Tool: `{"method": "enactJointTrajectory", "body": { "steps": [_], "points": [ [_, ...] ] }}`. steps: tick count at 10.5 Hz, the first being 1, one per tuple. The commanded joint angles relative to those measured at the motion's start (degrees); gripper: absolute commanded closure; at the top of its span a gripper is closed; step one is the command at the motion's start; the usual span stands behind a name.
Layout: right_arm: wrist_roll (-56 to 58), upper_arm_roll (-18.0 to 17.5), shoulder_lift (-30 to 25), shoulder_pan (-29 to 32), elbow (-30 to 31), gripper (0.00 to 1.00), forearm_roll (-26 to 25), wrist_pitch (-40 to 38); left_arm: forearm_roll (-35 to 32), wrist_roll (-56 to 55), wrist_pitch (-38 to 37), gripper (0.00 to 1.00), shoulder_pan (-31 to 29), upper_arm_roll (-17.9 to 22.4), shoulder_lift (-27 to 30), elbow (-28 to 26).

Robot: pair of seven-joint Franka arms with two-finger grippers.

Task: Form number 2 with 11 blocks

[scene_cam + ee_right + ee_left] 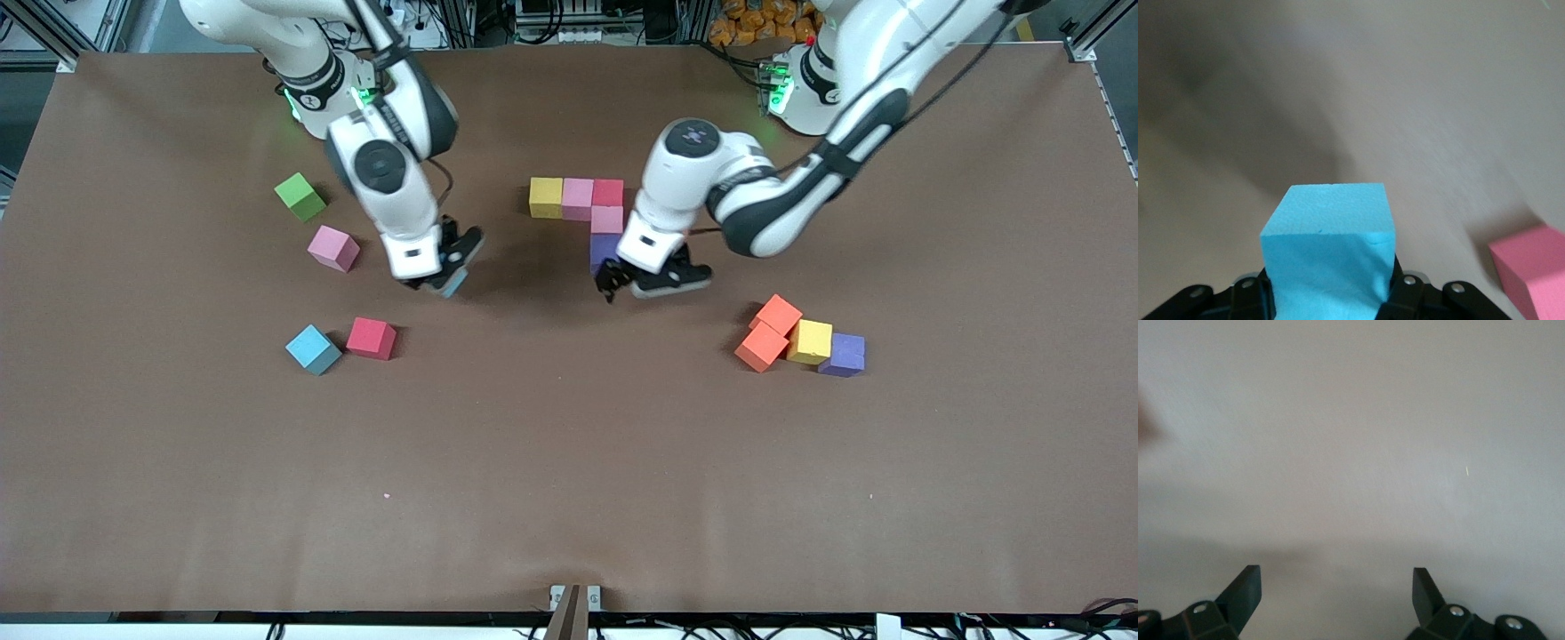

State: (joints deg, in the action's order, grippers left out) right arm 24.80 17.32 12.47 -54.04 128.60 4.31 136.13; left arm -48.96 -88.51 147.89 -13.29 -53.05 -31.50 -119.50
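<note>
Blocks for the digit are spread over the brown tabletop [569, 462]. In the upper middle of the front view the started figure is seen: a yellow block [545, 196], a pink block [577, 196] and a red block [608, 192] in one row, touching each other, then a second pink block [607, 219] under the red one, and a purple block [603, 250] under that, partly hidden by the left arm. So five cubes are judged placed and six are missing.

The left claw [620, 283] is raised well above the tabletop, with its fingers [1245, 590] wide apart and nothing between them; only bare surface is shown in its wrist view. The right claw [442, 276], at centre left of the front view, is clamped on a light blue block [1328, 250], which is held by two of its side faces.

Loose pieces are left at lower left, a blue block [312, 348] and a red cube [371, 338], with a pink cube [333, 247] and a green cube [300, 196] above them; at lower right two orange blocks [769, 332], a yellow cube [810, 341] and a purple cube [843, 355] lie together, touching.

The cubes look like matte foam: light, a little soft, not slippery, not fragile. A hold on two parallel faces, near the middle, is judged best, with gentle pressure.
</note>
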Motion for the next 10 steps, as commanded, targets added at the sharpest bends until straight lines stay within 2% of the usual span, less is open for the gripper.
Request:
{"method": "enactJointTrajectory", "body": {
  "steps": [1,4,6,8,10],
  "points": [
    [0.2,0.3,8.4,-5.2,-11.7,0.45,-0.5,-6.5,-0.3,5.7,0.1,0.0,-5.9,-1.5,0.3,0.2],
    [1.5,0.3,16.2,-10.5,-20.3,0.44,-0.4,-8.3,-0.3,17.3,0.1,0.0,-11.9,-1.4,-0.3,0.9],
    [4.3,0.2,21.0,-12.4,-25.2,0.44,-0.1,-9.0,-0.2,31.8,0.1,0.0,-16.7,-1.4,-2.0,1.0],
    [5.6,-1.2,23.1,-13.1,-26.5,0.45,0.0,-8.6,0.7,47.7,0.1,0.0,-20.2,-1.3,-4.4,1.9],
    [5.7,-2.4,24.1,-13.2,-27.9,0.45,0.0,-8.7,2.0,53.8,0.0,0.0,-22.4,-1.3,-5.0,1.8]
  ]
}}
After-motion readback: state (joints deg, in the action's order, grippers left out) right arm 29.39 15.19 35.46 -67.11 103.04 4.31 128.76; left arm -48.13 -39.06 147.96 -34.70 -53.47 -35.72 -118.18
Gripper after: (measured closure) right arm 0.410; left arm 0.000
